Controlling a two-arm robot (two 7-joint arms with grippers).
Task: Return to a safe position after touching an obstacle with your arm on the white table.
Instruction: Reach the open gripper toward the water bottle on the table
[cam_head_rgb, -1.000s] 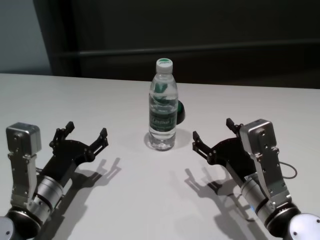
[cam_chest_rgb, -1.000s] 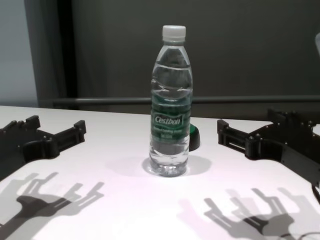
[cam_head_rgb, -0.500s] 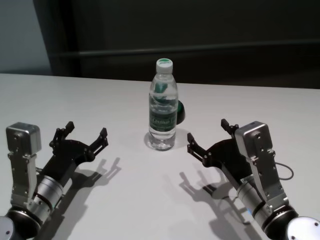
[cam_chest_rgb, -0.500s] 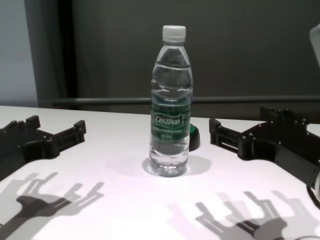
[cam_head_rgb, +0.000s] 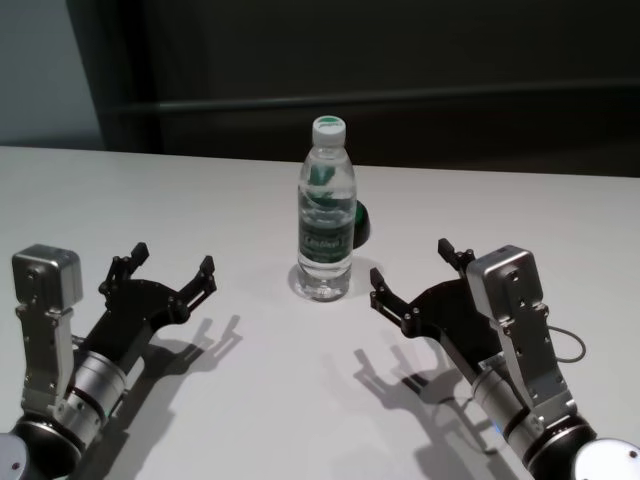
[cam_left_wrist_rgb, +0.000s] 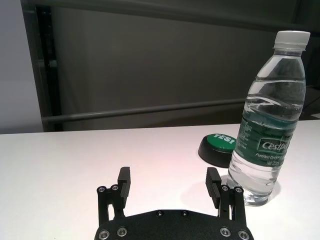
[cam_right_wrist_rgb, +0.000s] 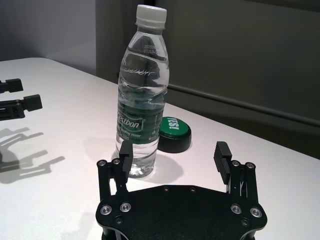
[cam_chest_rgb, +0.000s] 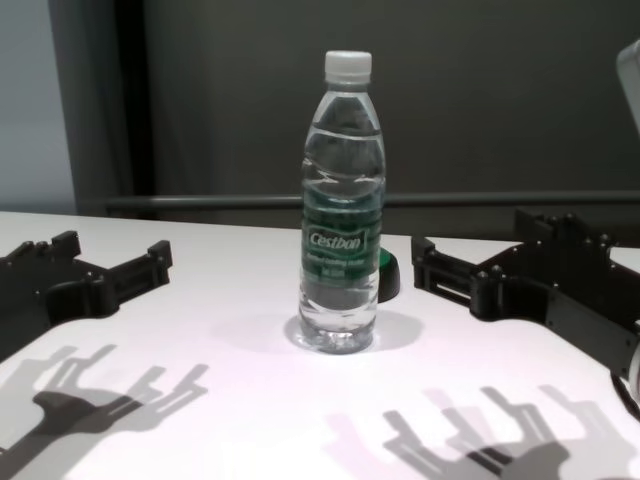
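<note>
The water bottle (cam_head_rgb: 325, 215) is standing upright near the middle of the white table (cam_head_rgb: 270, 400), its white screw cap (cam_head_rgb: 328, 128) on and its green label facing the robot.

The right gripper (cam_head_rgb: 408, 278) is hovering low over the tabletop just to the bottle's right, its two black fingers spread wide and holding nothing. In the chest view the nearer fingertip (cam_chest_rgb: 420, 250) is sitting close beside the bottle's lower half, with a thin gap showing between them, so the gripper is not touching it. In the right wrist view the gripper (cam_right_wrist_rgb: 172, 151) is pointing past the bottle's side, one finger lined up in front of the bottle's base and the other standing clear over bare table.

The left gripper (cam_head_rgb: 172, 268) is resting well apart from the bottle on the robot's left, also low over the table, its fingers likewise wide open and empty. In the left wrist view (cam_left_wrist_rgb: 169, 181) both fingers are aiming at open tabletop, with the bottle off to one side.

A small low green-and-black button (cam_head_rgb: 360, 225) is lying just behind the bottle, partly hidden by it in the head view; white lettering is showing on its green top (cam_right_wrist_rgb: 172, 125).

Both arms are throwing dark, hand-shaped shadows onto the table in front of them.
</note>
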